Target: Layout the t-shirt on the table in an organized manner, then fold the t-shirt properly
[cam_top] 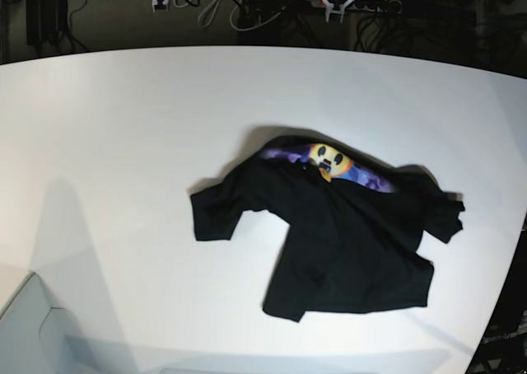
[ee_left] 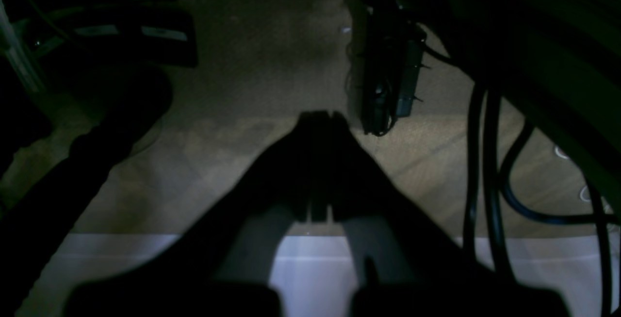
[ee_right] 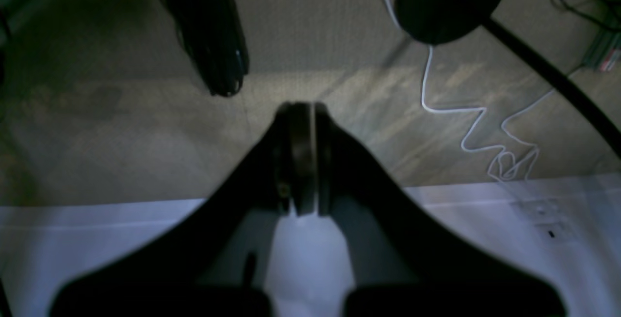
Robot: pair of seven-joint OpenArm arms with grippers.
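left hand (ee_left: 320, 118) pressed together, empty | right hand (ee_right: 303, 110) likewise | t-shirt (cam_top: 329, 242) crumpled on table (cam_top: 123, 143) | no legible writing

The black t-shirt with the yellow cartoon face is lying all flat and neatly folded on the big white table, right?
Not quite. The black cotton t-shirt with the yellow cartoon face does lie on the big white table, but it is crumpled and bunched, not flat or neatly folded. Cloth covers most of its print. The base view shows this.
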